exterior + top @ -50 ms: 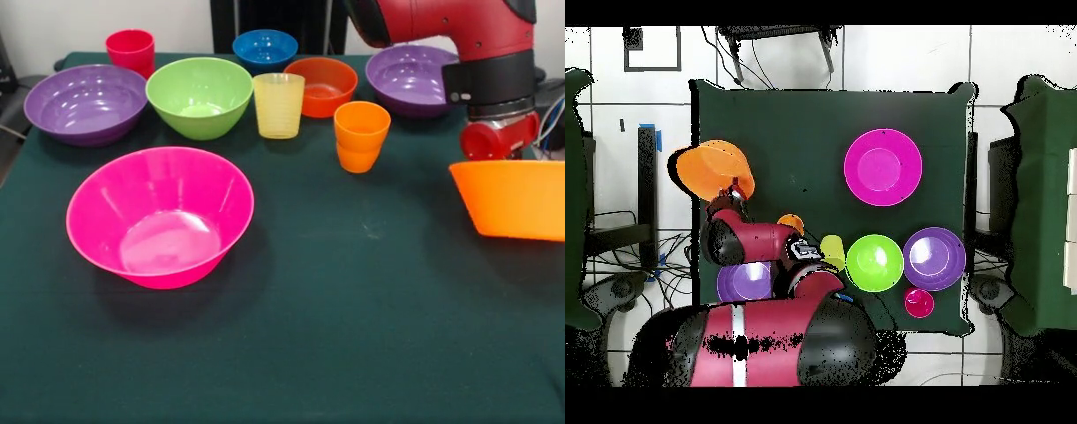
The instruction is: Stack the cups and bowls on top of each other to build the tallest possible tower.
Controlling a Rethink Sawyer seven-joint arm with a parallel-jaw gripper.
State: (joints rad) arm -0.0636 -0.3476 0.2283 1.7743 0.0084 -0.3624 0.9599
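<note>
Pink bowl [161, 216] sits closest to the camera, upright and empty on the table [353, 336], so I'll use it as the reference for everything else.

The hand [497, 152] is well off to the pink bowl's right in the front view, right at the rim of the big orange bowl [512, 199]. That rim hides the business end, so I honestly can't tell if it's clamped on or just resting there. From overhead, the orange bowl [713, 168] hangs partly past the table's edge. It looks like it may be off the cloth, but that's a guess.

Handling-wise, these look like thin, glossy plastic: light, stiff enough, and slippery. I'd say the rim wall is the only place to pinch a bowl, and a big one held by one side will probably want to tilt.

Going outward:
- The orange cup [361, 135] is nearest the hand, beyond the pink bowl and to its right.
- The green bowl [199, 95] is pretty much straight behind the pink bowl, with the yellow cup behind and to the right.
- The orange-red bowl [320, 86], blue bowl [265, 49] and one purple bowl [413, 79] are farther back and right.
- The other purple bowl [86, 103] and the red cup [131, 51] are back and left.

Nothing is stacked yet.
</note>
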